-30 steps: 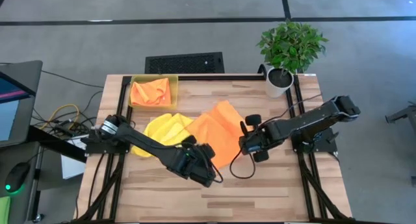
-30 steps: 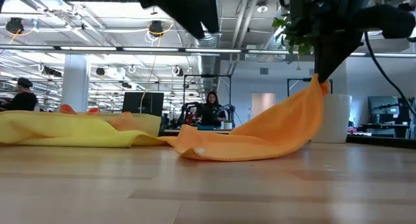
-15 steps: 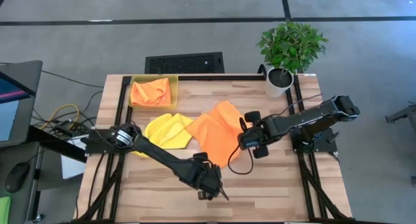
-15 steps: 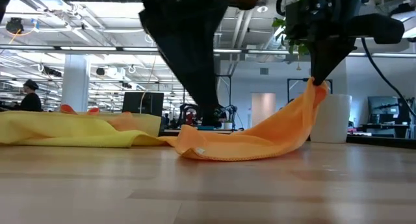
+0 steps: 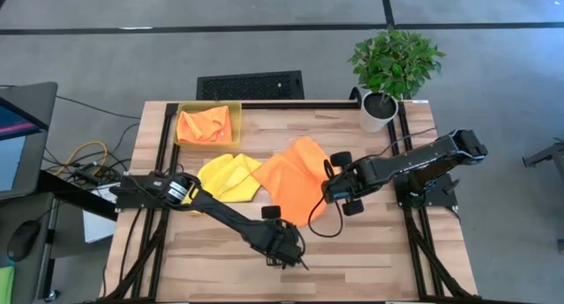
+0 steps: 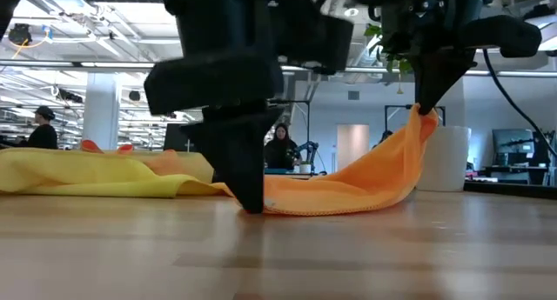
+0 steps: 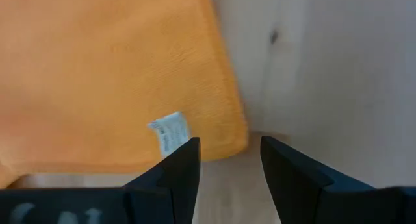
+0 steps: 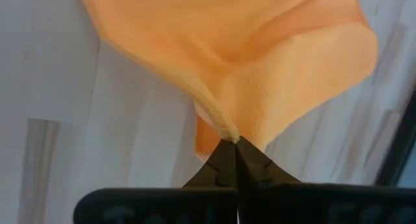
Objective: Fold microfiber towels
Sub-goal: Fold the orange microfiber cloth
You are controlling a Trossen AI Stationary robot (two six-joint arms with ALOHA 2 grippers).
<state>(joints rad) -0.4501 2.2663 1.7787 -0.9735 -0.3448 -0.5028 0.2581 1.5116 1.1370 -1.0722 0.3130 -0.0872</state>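
Note:
An orange towel (image 5: 295,176) lies mostly flat at the table's middle, with its right part lifted. My right gripper (image 5: 330,191) is shut on that lifted part. My left gripper (image 6: 252,204) is open and points down, with its tips at table height beside the towel's near corner (image 7: 231,136), next to a white label (image 7: 169,132). I cannot tell whether it touches the cloth. A yellow towel (image 5: 227,176) lies crumpled to the left. A second orange towel (image 5: 204,125) sits in the yellow bin (image 5: 181,108). No pink towel is in view. My right gripper pinches a bunched fold at the orange towel's right edge (image 8: 224,130) between its two fingertips, coming from above and pointing down. That part (image 6: 416,126) is lifted clear. The cloth slopes down slack from it to the rest, which lies on the table.
A potted plant (image 5: 379,106) stands at the far right corner. The bin is at the far left. Bare wood lies along the near edge and to the right (image 5: 379,251). People stand in the room behind (image 6: 280,148).
My left gripper has gone toward the table's near edge and down, until its open tips stand at table height by the orange towel's near corner. My right gripper has kept its hold, with the towel's right part still raised.

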